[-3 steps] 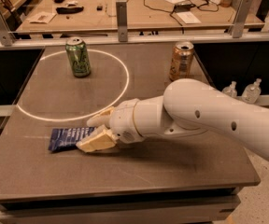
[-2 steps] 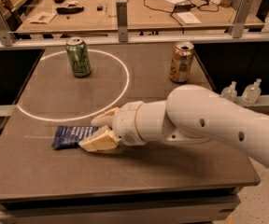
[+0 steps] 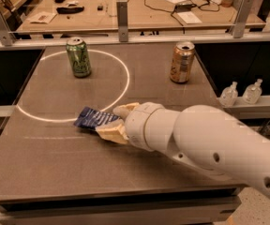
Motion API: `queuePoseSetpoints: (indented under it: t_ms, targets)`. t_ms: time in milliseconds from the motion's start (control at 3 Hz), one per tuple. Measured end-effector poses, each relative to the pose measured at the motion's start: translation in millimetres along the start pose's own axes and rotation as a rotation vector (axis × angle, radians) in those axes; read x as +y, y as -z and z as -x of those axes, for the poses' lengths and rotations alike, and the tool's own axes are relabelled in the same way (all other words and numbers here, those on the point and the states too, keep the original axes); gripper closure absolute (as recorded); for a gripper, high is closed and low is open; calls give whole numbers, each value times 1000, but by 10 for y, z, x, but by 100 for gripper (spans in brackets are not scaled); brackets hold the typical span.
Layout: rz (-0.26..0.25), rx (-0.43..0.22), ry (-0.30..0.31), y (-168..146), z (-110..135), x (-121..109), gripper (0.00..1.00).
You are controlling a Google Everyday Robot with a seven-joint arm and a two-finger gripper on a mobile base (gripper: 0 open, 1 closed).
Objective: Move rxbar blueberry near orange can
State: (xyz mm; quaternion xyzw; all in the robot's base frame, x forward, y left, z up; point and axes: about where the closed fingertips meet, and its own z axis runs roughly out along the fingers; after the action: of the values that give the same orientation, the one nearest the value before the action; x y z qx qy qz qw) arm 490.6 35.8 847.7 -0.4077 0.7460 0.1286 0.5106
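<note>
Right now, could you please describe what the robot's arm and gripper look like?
The arm is a smooth, bulky white shell, rounded like a tube, with a few small dark round holes along its side and no cables showing. It narrows to a white ringed wrist. The gripper, at the rxbar blueberry on the table, has two stubby cream-yellow fingers.

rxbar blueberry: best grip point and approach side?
Its right end, pinched across the narrow width, coming in from the picture's right. The rxbar blueberry is flat and thin, with its long axis running left-right. The claw is clamped there now, mid-table.
</note>
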Motion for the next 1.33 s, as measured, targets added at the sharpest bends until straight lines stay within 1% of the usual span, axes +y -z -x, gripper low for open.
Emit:
queuePoseSetpoints:
  t_ms: [333,667,1000,1333]
  targets:
    - [-170,9,-56,182,-61,-202,100]
    - [-208,0,-50,185,-36,-293,100]
    - [-201,1,-50,179,-36,-273,100]
    - [-269,14,-56,240,-149,-371,100]
